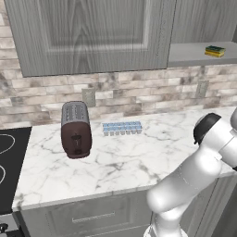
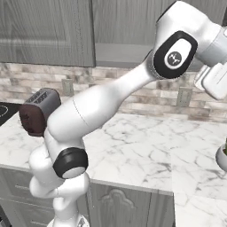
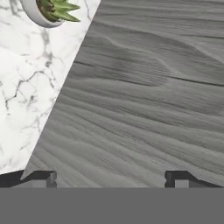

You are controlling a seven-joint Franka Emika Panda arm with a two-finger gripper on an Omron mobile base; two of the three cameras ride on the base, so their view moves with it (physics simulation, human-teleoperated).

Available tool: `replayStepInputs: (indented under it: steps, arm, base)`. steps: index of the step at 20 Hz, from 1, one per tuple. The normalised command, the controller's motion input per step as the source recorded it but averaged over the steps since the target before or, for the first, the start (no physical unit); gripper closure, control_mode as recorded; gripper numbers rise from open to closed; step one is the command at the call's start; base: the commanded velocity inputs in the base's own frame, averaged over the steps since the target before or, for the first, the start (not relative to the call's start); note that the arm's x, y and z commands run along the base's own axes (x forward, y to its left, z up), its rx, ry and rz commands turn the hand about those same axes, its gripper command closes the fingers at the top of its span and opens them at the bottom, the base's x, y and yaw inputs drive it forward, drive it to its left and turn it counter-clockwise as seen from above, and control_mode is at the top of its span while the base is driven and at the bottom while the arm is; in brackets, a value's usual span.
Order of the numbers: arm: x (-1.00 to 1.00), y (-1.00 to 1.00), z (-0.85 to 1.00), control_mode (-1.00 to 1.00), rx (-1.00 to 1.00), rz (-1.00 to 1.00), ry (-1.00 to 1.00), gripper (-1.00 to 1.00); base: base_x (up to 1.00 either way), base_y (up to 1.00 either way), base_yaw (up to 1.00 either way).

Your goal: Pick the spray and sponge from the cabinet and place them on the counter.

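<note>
The sponge (image 1: 215,51), yellow with a dark green top, lies on the open inner shelf of the grey cabinet (image 1: 92,37) at the upper right of the left base view. The spray is out of view. My gripper (image 3: 110,179) is open, its two dark fingertips (image 3: 43,178) wide apart with nothing between them. Close in front of it the hand view shows a grey wood-grain panel (image 3: 144,100). Beside that panel lies the white marble counter (image 3: 26,96). The arm reaches up and to the right, away from the sponge.
A dark red toaster (image 1: 75,129) and a pale blue ice-cube tray (image 1: 121,128) stand on the counter (image 1: 129,162) by the brick wall. The black stovetop (image 1: 9,162) is at the left. A white pot with a green plant (image 3: 50,11) sits on the counter at the right.
</note>
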Motion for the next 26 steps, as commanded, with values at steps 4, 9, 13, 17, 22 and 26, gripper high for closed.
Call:
replayStepInputs:
  steps: [4, 9, 13, 17, 22, 26]
  arm:
    - [-0.02, 0.06, -0.05, -1.0, 0.04, 0.03, 0.0, -1.0]
    - [-0.26, 0.39, -0.3, -1.0, 0.09, 0.12, -0.11, -1.0]
    - [-0.3, 0.54, -0.38, -1.0, 0.11, 0.17, -0.11, -1.0]
    - [-0.19, 0.8, -0.48, -1.0, 0.01, 0.21, -0.06, -1.0]
    - [-0.21, 0.75, -0.53, -1.0, 0.05, 0.2, -0.2, -1.0]
    - [-0.23, 0.72, -0.51, -1.0, 0.15, 0.16, -0.28, -1.0]
  base:
    - [0.0, 0.0, 0.0]
    - [0.0, 0.0, 0.0]
    - [0.0, 0.0, 0.0]
    - [0.0, 0.0, 0.0]
    - [0.0, 0.0, 0.0]
    - [0.0, 0.0, 0.0]
